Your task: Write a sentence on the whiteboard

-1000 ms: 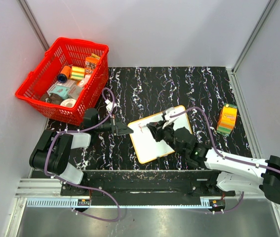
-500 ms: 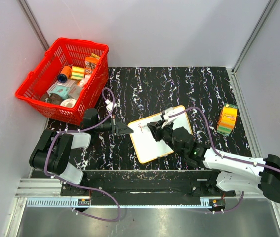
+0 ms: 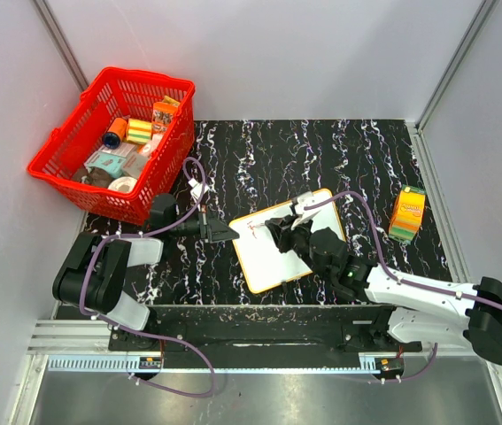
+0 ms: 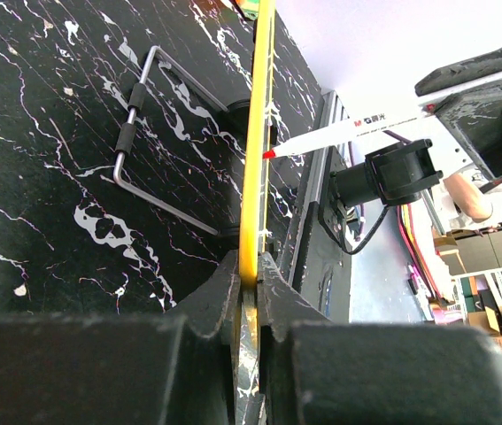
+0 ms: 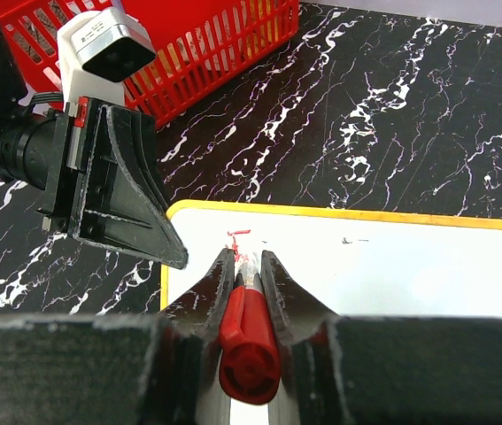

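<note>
The whiteboard [image 3: 273, 266] is held up above the black marbled table, white with a yellow rim. My left gripper [image 3: 231, 233] is shut on its left corner. In the left wrist view the rim [image 4: 256, 133] stands edge-on between the closed fingers [image 4: 224, 292]. My right gripper [image 3: 274, 232] is shut on a red marker [image 5: 248, 341], tip down on the whiteboard [image 5: 392, 266] near that corner. The marker [image 4: 357, 131] also shows in the left wrist view, its red tip at the board. Of the sentence, only a few short red strokes [image 5: 238, 235] show just ahead of the tip.
A red basket [image 3: 67, 118] with several small packages stands at the back left. An orange and green box [image 3: 407, 213] stands at the right. A bent metal wire stand is fixed to the back of the board. Grey walls close in the table.
My right gripper with the marker has shifted very slightly over the board's left part. The left arm and the board have not moved.
</note>
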